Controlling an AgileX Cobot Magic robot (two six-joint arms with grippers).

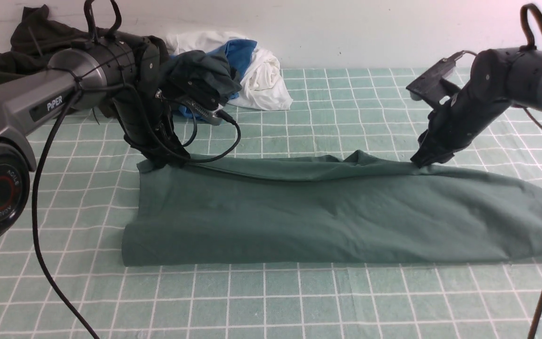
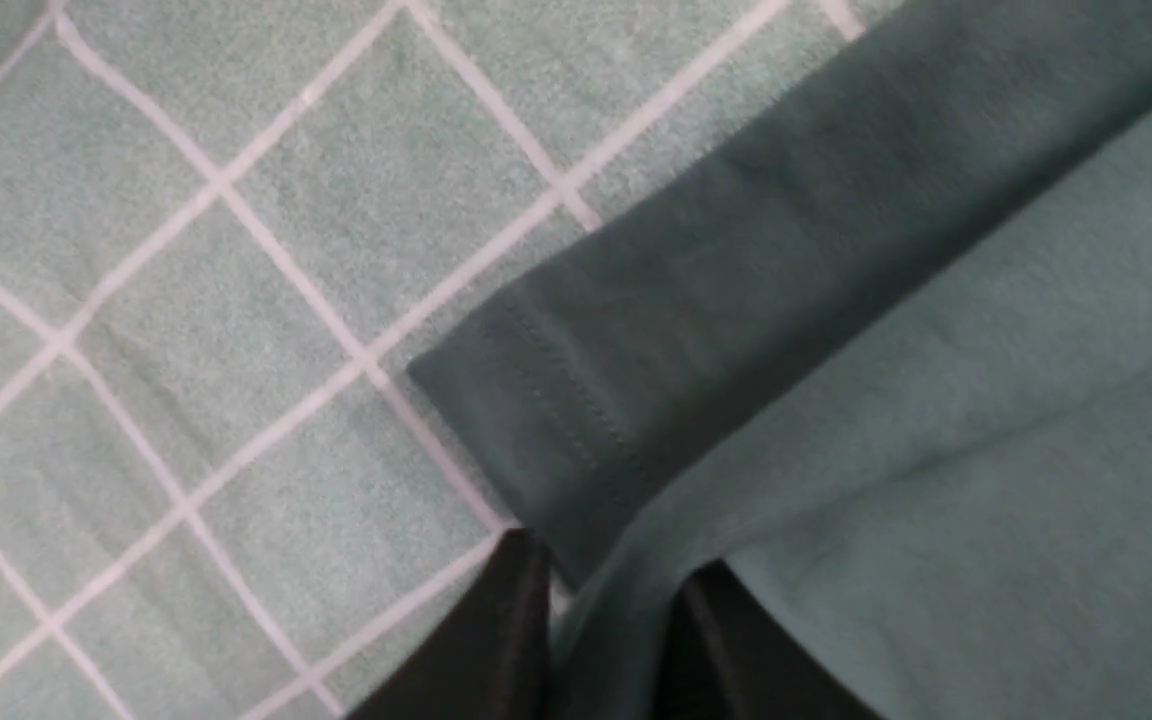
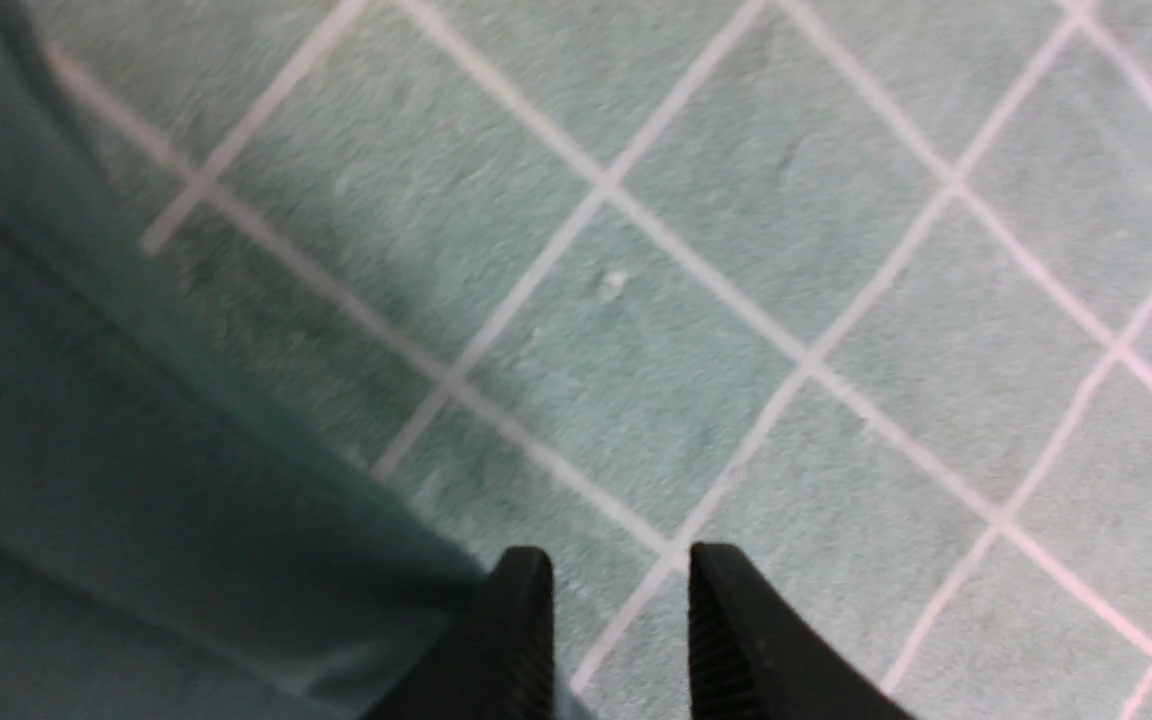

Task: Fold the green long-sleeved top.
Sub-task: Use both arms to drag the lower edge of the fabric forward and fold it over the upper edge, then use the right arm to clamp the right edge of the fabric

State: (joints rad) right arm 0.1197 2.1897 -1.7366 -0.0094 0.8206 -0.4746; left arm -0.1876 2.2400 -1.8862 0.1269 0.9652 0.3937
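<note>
Cloth [image 1: 271, 216] lies folded across the table [image 1: 271, 301] beneath me, my left gripper [image 2: 611, 610] and right gripper [image 3: 621, 560] both parted at its far edge, probably to let the fold settle without dragging it back.

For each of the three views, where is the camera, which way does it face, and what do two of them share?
Front: between the arms, facing forward over the green top; both arms and grippers show.
Left wrist: on the left arm, looking down at the top's edge; left gripper fingertips show.
Right wrist: on the right arm, looking down at the top and checked cloth; right gripper fingertips show.
Both wrist views share the top and checked cloth.
</note>
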